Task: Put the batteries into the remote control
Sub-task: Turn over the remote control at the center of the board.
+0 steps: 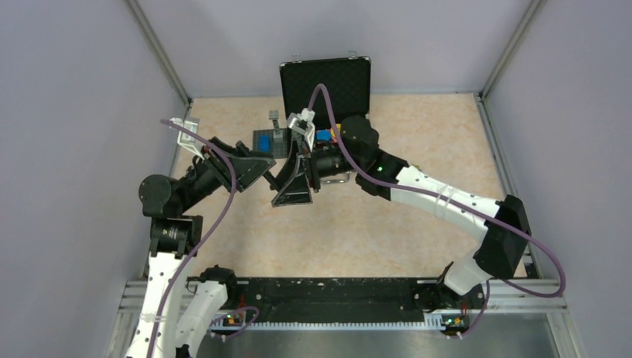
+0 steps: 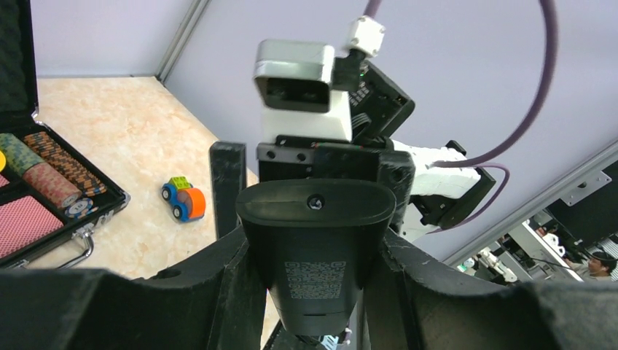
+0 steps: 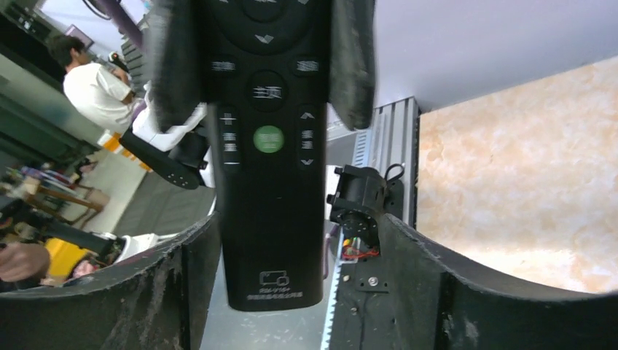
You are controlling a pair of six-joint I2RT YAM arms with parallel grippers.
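One slim black button-faced remote control (image 3: 268, 182) sits clamped in left gripper (image 2: 313, 266), right gripper (image 3: 299, 237) spread apart.

Both arms are made of white tubes (image 1: 440, 195) and chunky black joints (image 1: 165, 192). A purple cable (image 1: 233, 183) loops back from the left end effector (image 2: 313, 211). Another purple cable (image 1: 319, 89) loops up behind the right end effector (image 3: 295, 226). Its wide black fingers (image 3: 466, 292) look scuffed and dusty. Just behind it sits a white and silver camera box (image 2: 299, 87) with small screws underneath. Further back glows a tiny green light (image 1: 380, 168).
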